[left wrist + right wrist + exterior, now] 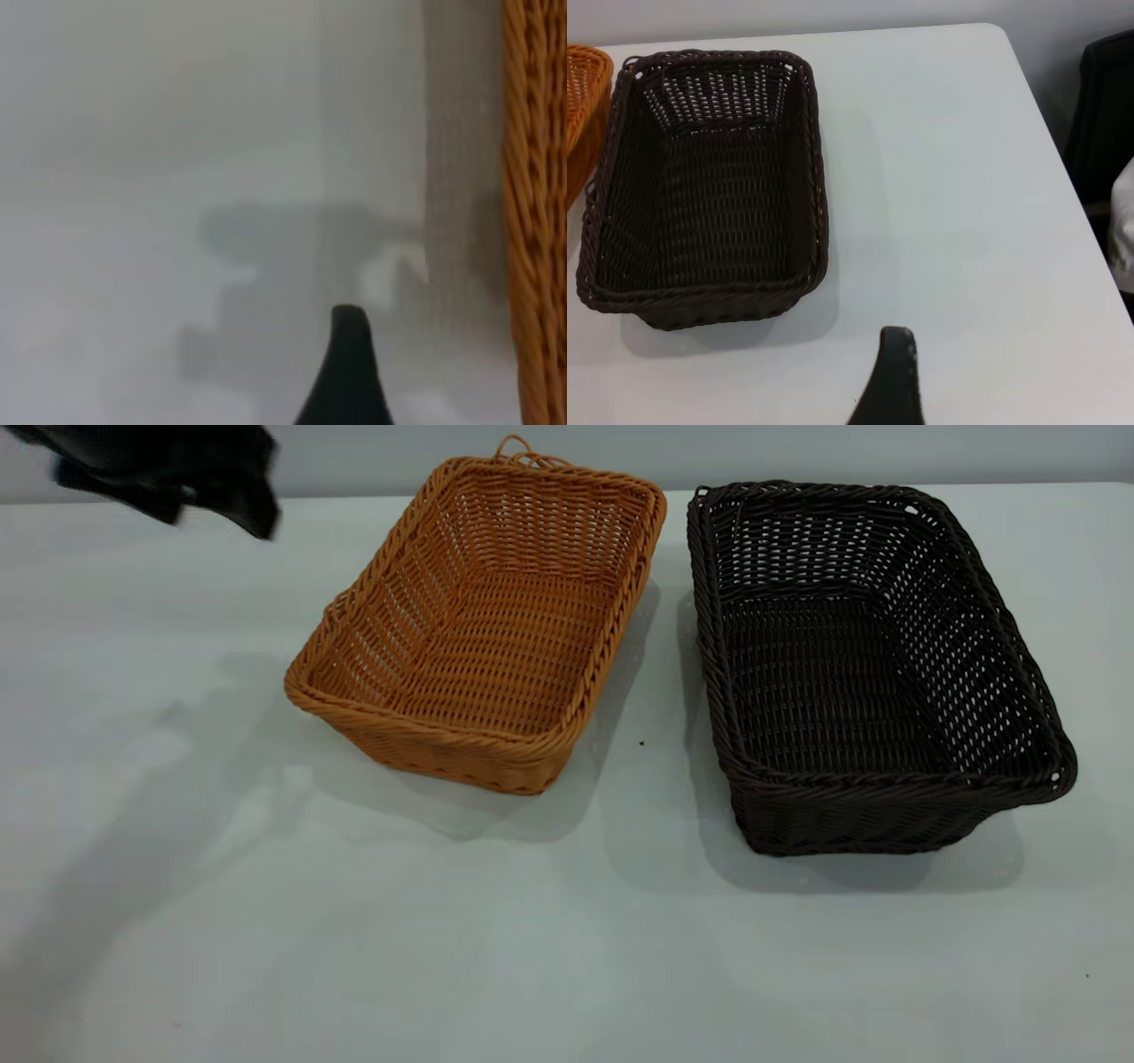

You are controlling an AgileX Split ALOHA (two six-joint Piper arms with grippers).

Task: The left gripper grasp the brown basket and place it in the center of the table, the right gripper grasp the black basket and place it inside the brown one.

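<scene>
- Left gripper (168,478) hung blurred in the far left corner of the exterior view, above the table (266,921) and well clear of the brown basket (487,629); it held and touched nothing.
- Whether its fingers were spread or pressed together could not be told: the exterior view showed only a dark smear, and the left wrist view showed just one black fingertip (348,354) over bare tabletop (177,177).
- That wrist view caught the brown basket's braided rim (532,204) along one edge, off to the side of the fingertip and apart from it.
- Right gripper did not appear in the exterior view; in the right wrist view a single dark fingertip (897,372) showed high above the table (948,204), well away from the black basket (709,177). Its opening could not be told either.
- Brown basket stood upright on the table, left of middle, turned a little askew, its small loop (523,452) at the far end, nothing inside.
- Black basket (868,664) stood upright just beside it on the right, a narrow strip of table between them, also with nothing inside.
- Brown basket's corner (585,97) showed beside the black one in the right wrist view.
</scene>
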